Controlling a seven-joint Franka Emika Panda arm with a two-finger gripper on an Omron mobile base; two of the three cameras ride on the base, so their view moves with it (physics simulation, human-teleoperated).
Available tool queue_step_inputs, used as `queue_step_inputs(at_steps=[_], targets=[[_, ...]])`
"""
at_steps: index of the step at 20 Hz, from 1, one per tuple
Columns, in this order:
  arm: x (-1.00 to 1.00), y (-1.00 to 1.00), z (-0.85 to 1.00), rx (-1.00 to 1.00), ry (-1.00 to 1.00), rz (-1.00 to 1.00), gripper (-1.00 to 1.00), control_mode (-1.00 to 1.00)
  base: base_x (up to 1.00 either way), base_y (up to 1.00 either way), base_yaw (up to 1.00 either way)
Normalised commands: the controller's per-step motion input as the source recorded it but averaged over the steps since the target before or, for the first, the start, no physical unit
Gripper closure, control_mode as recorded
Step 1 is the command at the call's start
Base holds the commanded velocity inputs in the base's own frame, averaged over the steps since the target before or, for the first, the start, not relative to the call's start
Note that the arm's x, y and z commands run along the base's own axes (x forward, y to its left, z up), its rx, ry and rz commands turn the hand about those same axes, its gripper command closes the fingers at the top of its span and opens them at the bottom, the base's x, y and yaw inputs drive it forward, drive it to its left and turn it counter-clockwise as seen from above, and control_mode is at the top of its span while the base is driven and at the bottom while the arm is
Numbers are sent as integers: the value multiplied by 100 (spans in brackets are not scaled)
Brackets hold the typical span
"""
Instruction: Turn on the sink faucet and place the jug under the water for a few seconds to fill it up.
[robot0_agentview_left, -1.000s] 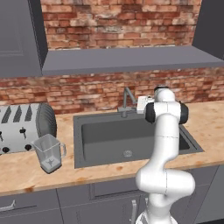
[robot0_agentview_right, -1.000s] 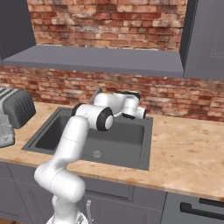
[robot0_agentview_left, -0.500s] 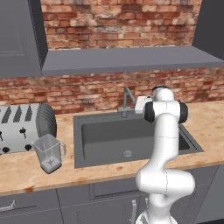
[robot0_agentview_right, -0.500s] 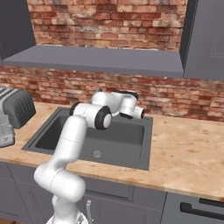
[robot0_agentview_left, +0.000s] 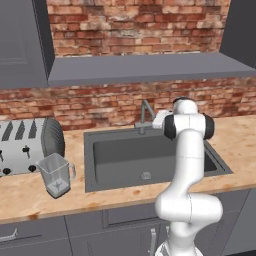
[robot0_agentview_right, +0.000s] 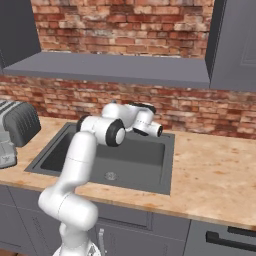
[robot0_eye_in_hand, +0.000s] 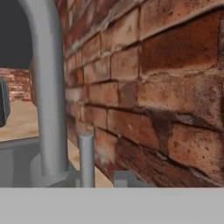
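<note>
From the left side, the arm reaches across the sink (robot0_agentview_left: 150, 157) so that its end effector (robot0_agentview_left: 159, 120) sits right up against the faucet (robot0_agentview_left: 145, 116) at the back rim, presumably to work the small lever there. No water runs from the spout yet. The jug (robot0_agentview_left: 56, 174) stands upright on the tabletop (robot0_agentview_left: 30, 195) just in front of the toaster (robot0_agentview_left: 27, 145), well apart from the arm, so it waits its turn.

From the right side, the end effector (robot0_agentview_right: 152, 130) points left along the brick wall behind the basin (robot0_agentview_right: 130, 165), low enough to meet the lever.

Looking along the hand, the faucet's neck (robot0_eye_in_hand: 46, 87) rises close by, with the slim lever (robot0_eye_in_hand: 86, 159) beside it near the bricks. The jaws are pinched to their narrowest; whether they grip the lever I cannot tell.
</note>
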Motion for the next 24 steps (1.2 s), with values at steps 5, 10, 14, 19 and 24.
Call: queue_step_inputs(at_steps=[5, 10, 14, 19, 24], targets=[[24, -27, 0, 4, 10, -22, 100, -100, 0, 0, 0], [21, -42, 0, 7, 13, -26, 100, -100, 0, 0, 0], [21, -69, -9, 13, 13, -23, 100, -100, 0, 0, 0], [16, -92, -14, 20, 15, -17, 100, -100, 0, 0, 0], [7, -97, -26, 21, 16, -14, 100, -100, 0, 0, 0]])
